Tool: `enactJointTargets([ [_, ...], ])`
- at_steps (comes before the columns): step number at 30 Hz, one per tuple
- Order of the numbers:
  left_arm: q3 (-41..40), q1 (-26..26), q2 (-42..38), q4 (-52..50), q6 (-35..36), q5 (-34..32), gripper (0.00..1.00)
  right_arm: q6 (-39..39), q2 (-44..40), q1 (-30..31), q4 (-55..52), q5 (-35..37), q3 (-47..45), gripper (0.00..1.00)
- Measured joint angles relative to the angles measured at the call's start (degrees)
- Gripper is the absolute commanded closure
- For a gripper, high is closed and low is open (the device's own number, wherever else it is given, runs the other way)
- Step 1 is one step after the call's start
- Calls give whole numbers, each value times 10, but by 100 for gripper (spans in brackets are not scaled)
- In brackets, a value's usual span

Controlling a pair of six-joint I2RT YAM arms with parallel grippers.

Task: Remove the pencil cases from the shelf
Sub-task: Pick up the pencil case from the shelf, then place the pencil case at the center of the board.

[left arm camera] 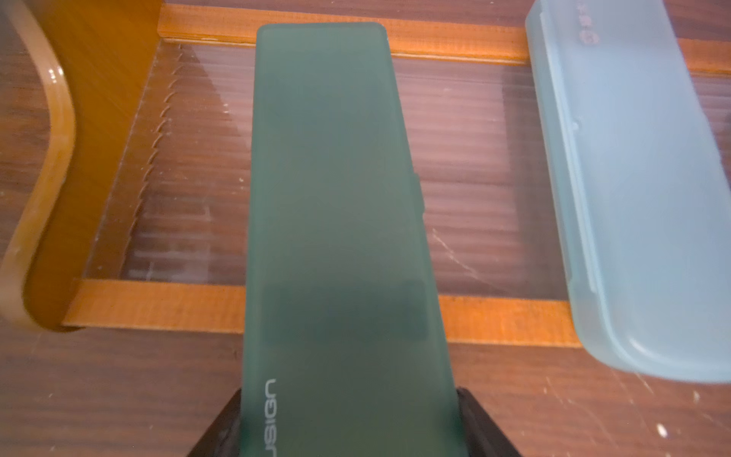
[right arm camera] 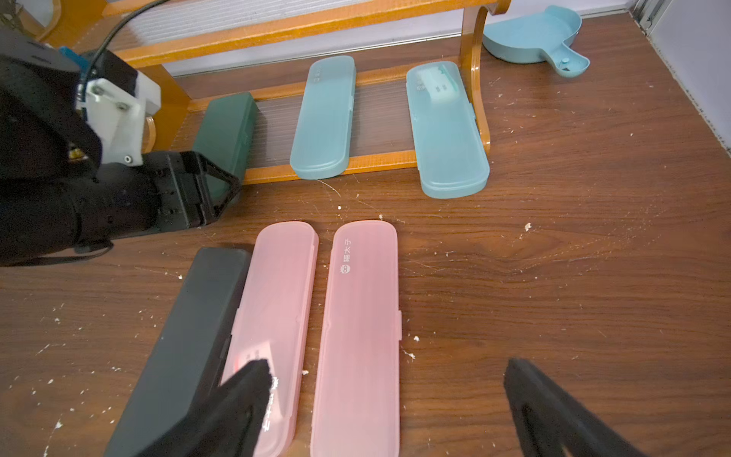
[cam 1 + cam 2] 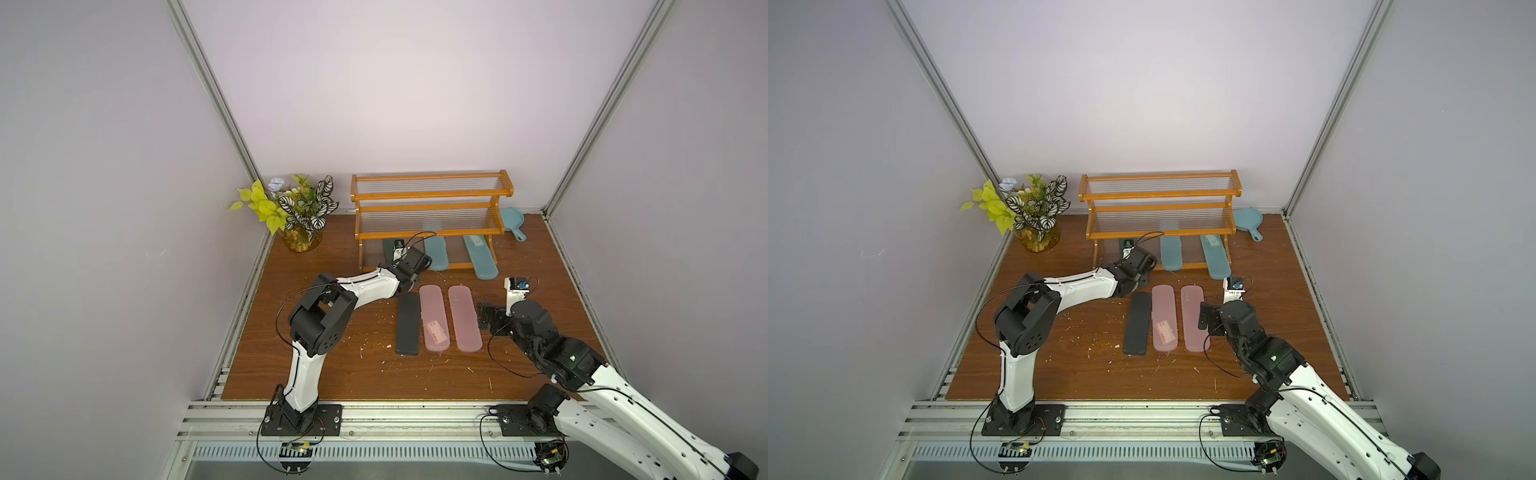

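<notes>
Brown wood-grain tabletop [image 3: 332, 374], plain white walls. Left gripper [image 1: 350, 429] is clamped on the near end of the dark green case [image 1: 336, 198]. That case is at the left end of the wooden shelf [image 3: 432, 206] bottom tier, poking out past the front rail. Middle teal case [image 2: 322, 122] and end teal case [image 2: 447, 130] are on the same tier, both overhanging the rail. Black case [image 2: 190, 340], inner pink case [image 2: 277, 316] and outer pink case [image 2: 360, 328] lie side by side on the table. Right gripper [image 2: 387, 380] is spread wide to the right of the pink ones, gripping nothing.
</notes>
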Motion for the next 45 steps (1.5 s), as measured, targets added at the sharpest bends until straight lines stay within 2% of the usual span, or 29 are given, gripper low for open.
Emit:
enactJointTargets([
  [17,-187,-29,-180,50,4,7,45,0,-21,0,0,3,0,1],
  [31,-358,-86,-362,62,2,9,46,0,-22,-1,1,-1,0,2],
  [45,-482,-136,-490,61,-34,13,47,-1,-30,-2,2,-4,-4,2],
])
